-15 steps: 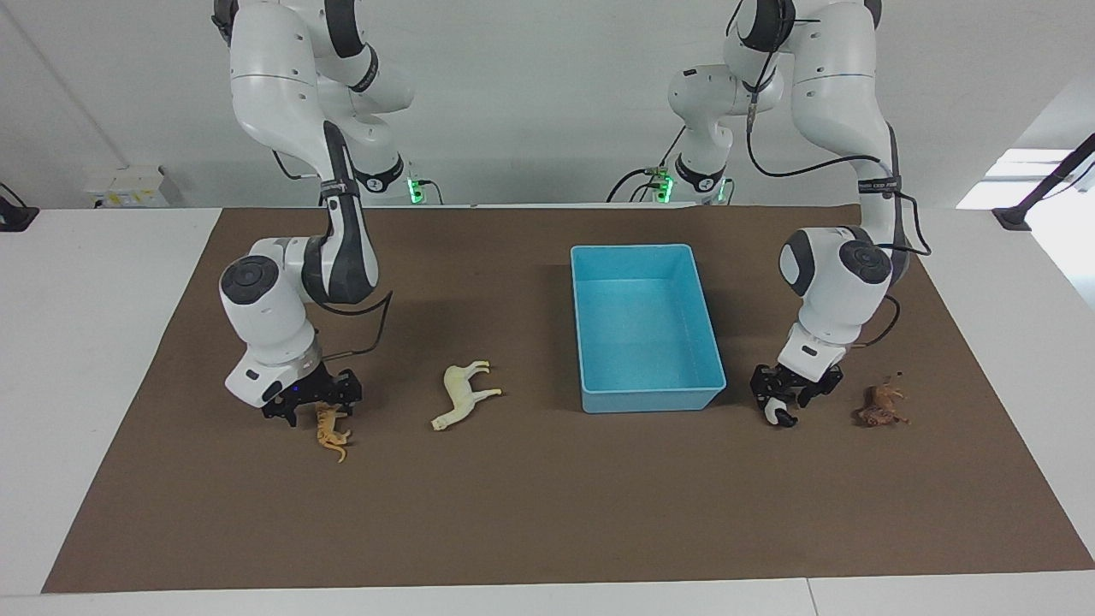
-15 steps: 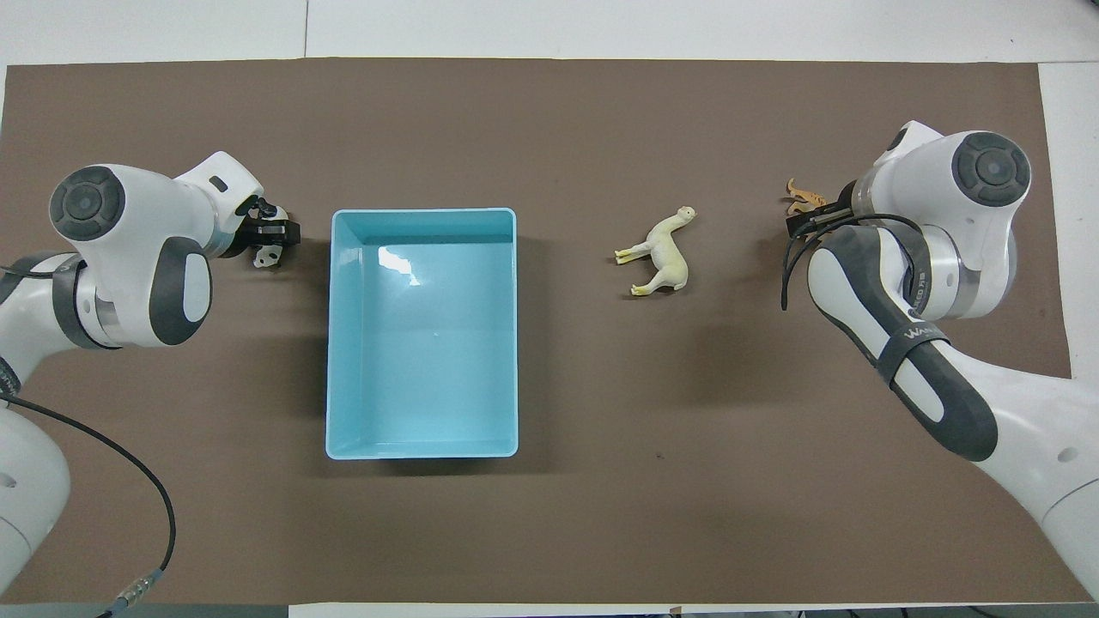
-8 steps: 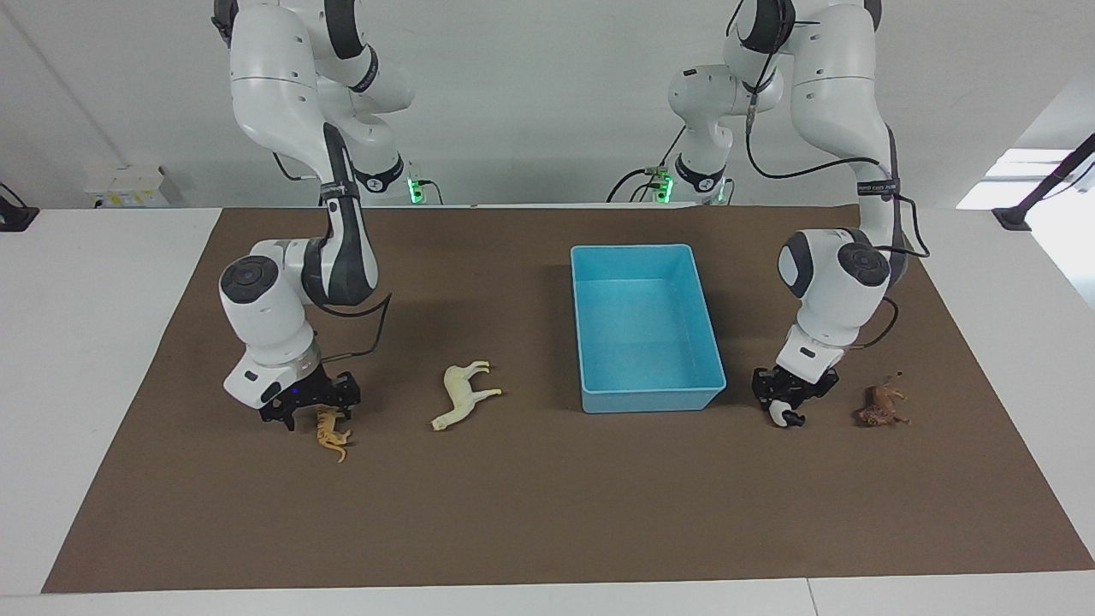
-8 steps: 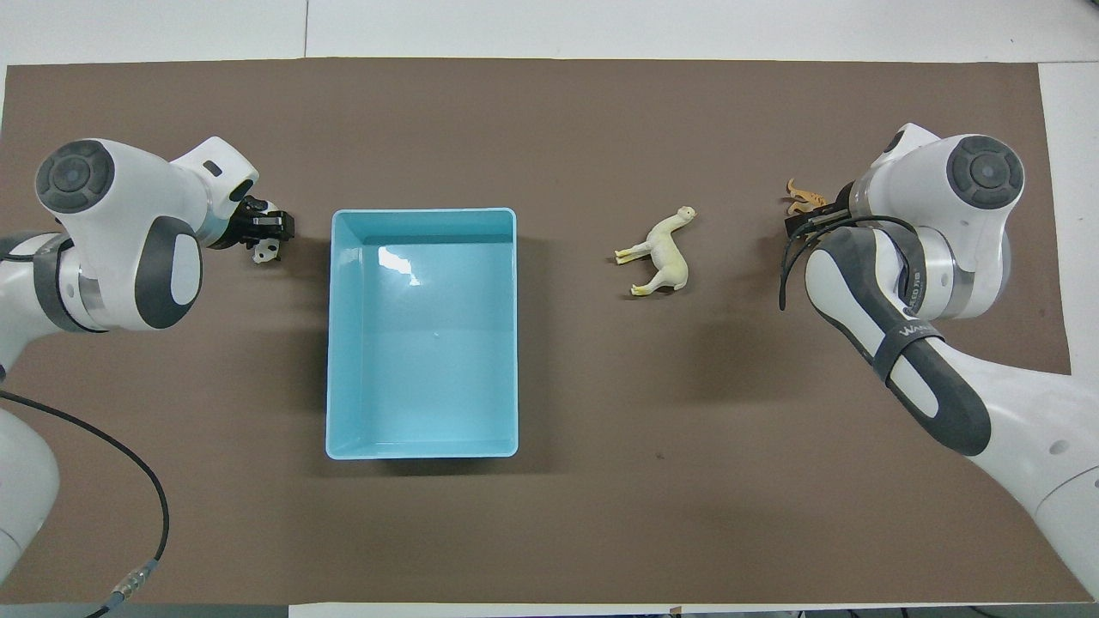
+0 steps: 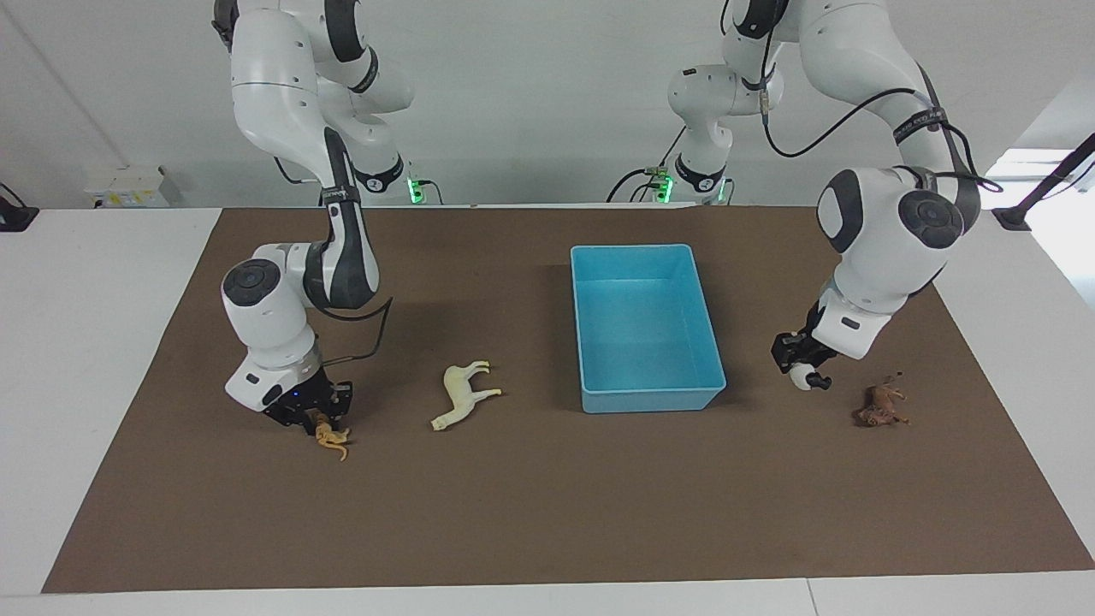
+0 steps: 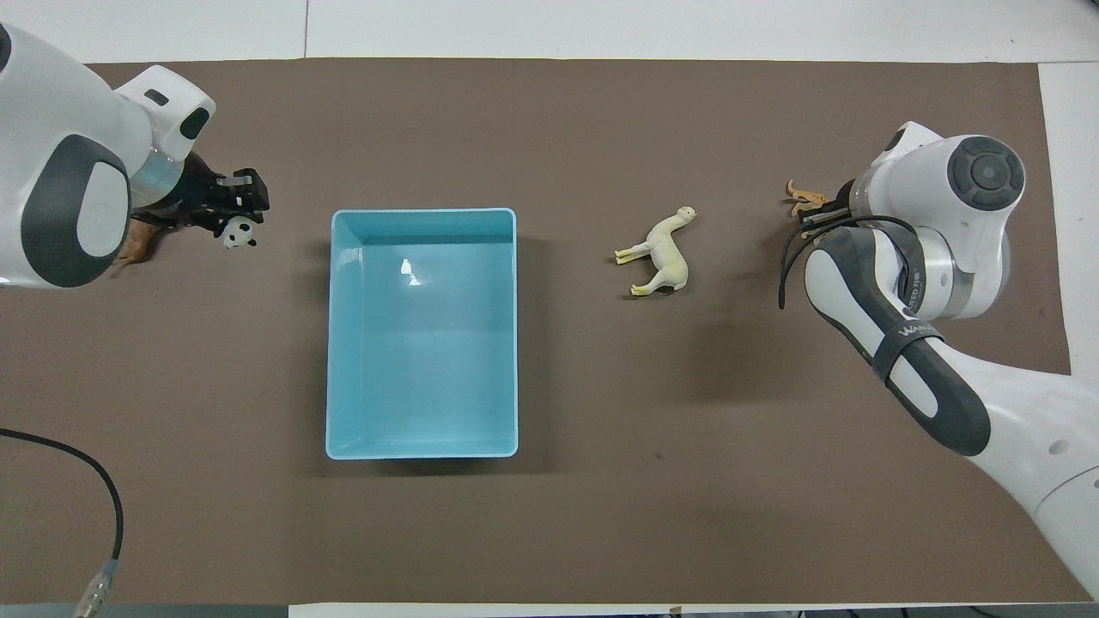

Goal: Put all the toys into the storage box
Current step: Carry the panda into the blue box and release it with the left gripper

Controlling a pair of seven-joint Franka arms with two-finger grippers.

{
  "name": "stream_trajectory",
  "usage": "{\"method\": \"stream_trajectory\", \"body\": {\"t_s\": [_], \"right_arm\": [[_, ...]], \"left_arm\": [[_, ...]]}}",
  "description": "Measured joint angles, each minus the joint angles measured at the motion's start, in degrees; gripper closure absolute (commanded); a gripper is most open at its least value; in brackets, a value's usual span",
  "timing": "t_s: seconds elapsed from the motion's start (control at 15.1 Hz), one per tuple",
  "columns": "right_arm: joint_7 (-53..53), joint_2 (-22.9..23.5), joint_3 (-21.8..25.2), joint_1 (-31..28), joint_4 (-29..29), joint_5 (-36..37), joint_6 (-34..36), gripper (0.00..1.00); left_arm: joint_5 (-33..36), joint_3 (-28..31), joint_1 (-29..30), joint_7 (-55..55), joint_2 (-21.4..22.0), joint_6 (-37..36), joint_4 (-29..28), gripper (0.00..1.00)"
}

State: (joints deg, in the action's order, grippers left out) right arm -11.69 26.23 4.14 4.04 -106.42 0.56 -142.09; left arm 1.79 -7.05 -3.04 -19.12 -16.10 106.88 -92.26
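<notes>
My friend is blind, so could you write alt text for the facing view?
Two robot arms pick toys off a brown mat: the left gripper holds a panda lifted beside the empty blue storage box, the right gripper closes on a tiger. A white horse and brown lion lie untouched.

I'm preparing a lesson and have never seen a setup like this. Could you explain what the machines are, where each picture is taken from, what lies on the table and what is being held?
These are two white robot arms at a table covered by a brown mat. One picture faces the robots from across the table; the other looks down from above their end.

On the mat sits an empty blue box. A cream horse lies beside it, and a brown lion lies toward the left arm's end.

The left gripper has its fingers shut on a panda, raised above the mat between the box and the lion. The right gripper is down on the mat, fingers closing on an orange tiger that is not yet lifted.
</notes>
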Motion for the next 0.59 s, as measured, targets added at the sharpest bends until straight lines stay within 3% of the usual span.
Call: {"method": "stream_trajectory", "body": {"t_s": [0.13,0.26,0.33,0.4,0.46,0.59], "right_arm": [[0.0,0.0,0.0,0.1,0.0,0.0,0.0,1.00],[0.0,0.0,-0.1,0.3,0.0,0.0,-0.1,1.00],[0.0,0.0,-0.1,0.4,0.1,0.0,-0.1,1.00],[0.0,0.0,-0.1,0.4,0.1,0.0,-0.1,1.00],[0.0,0.0,-0.1,0.5,0.4,0.0,0.0,1.00],[0.0,-0.5,-0.1,0.7,1.6,0.0,0.9,1.00]], "left_arm": [[0.0,-0.2,-5.2,-8.7,1.0,-1.0,-0.6,0.54],[0.0,-0.3,-10.2,-16.4,1.1,-0.8,-2.2,0.45],[0.0,-0.4,-12.1,-18.4,1.3,-0.3,-3.8,0.37],[0.0,-0.4,-13.4,-19.4,1.8,0.9,-5.9,0.09],[0.0,-0.4,-14.2,-19.9,2.5,2.4,-8.3,0.00],[0.0,-0.3,-14.5,-20.2,3.7,4.1,-11.4,0.00]]}}
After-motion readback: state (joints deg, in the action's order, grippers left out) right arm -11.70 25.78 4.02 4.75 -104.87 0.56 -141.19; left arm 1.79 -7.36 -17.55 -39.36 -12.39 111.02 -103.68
